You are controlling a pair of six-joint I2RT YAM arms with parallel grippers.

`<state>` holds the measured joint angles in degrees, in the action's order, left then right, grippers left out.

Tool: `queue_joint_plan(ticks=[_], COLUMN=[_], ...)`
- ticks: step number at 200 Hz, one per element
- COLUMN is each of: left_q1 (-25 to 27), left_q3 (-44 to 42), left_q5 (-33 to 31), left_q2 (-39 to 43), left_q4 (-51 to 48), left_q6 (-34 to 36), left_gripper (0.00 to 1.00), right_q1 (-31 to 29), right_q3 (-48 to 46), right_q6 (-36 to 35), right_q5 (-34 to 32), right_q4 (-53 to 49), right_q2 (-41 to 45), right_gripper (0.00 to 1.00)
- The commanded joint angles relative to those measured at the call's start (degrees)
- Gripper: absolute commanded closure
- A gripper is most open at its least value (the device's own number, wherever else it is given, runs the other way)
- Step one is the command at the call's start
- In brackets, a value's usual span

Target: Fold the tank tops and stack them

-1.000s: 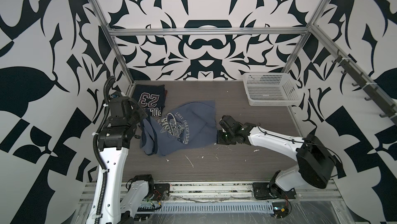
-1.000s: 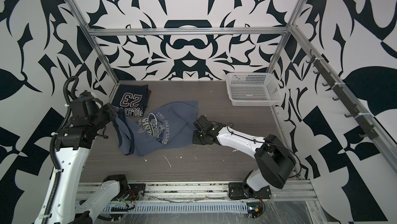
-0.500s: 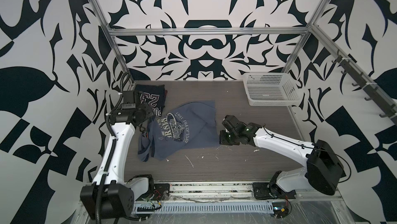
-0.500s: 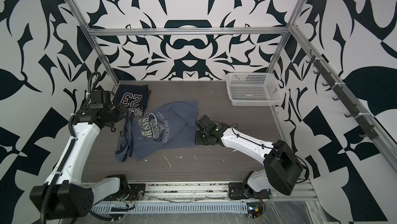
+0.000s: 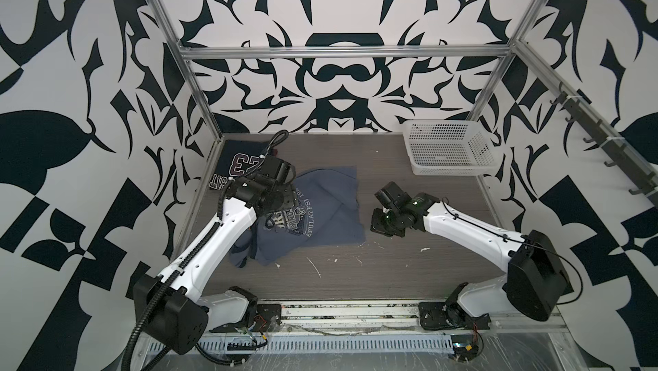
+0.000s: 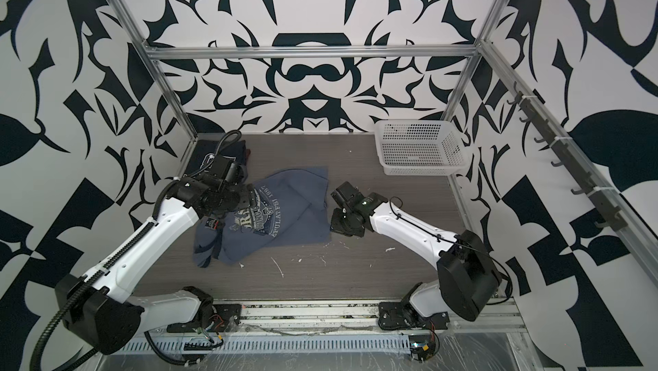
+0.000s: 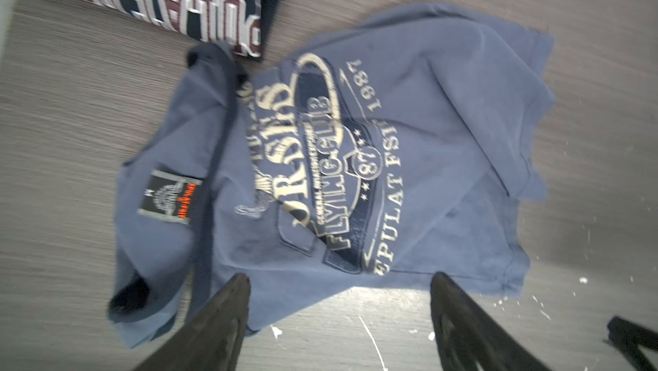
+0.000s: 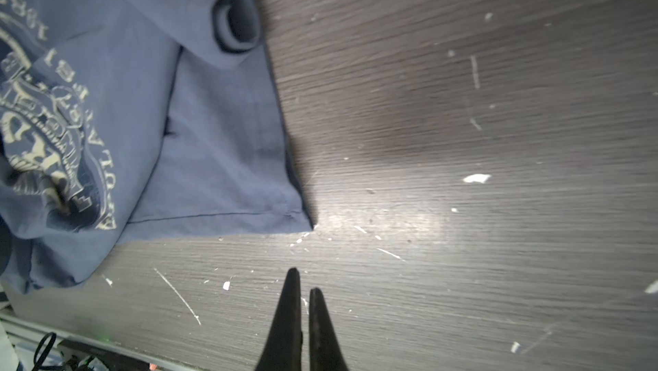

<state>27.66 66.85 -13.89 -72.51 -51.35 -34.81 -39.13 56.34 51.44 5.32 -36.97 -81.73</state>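
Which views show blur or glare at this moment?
Left wrist view: blur-smeared, print on the slate-blue tank top soft, glare on the table. Right wrist view: bright glare patch beside a dark shadow on the table. Both top views: sharp, evenly lit.

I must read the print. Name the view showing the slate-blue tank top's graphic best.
The left wrist view: the graphic on the slate-blue tank top is large and mostly readable. In both top views it is small, partly behind the left arm. The right wrist view catches only one side of it.
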Motion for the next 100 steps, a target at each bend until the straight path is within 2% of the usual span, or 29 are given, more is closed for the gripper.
queue_joint_plan(ticks=[1, 43, 75, 100], left_q1=[2.23, 7.13, 12.56, 14.08], left_q3=[-2.67, -5.15, -3.55, -2.18], left_q5=[1.97, 5.76, 6.62, 6.46], left_q2=[-2.53, -7.55, -14.63, -19.2], left_q4=[1.83, 6.84, 8.31, 8.42], left_q6=[-1.73, -3.37, -4.28, -5.02], left_gripper=[0.16, 0.17, 0.19, 0.19], right_q1=[0.24, 0.46, 0.7, 0.73], right_q3=[2.49, 2.46, 2.11, 2.02], right_q6=[0.61, 0.41, 0.33, 0.07], right_q5=[0.09, 0.3, 0.13, -0.05], right_q4=[-2.74, -2.81, -2.67, -2.71], right_q2=[0.03, -0.44, -0.39, -0.7], right_gripper=[1.0, 1.0, 1.0, 1.0])
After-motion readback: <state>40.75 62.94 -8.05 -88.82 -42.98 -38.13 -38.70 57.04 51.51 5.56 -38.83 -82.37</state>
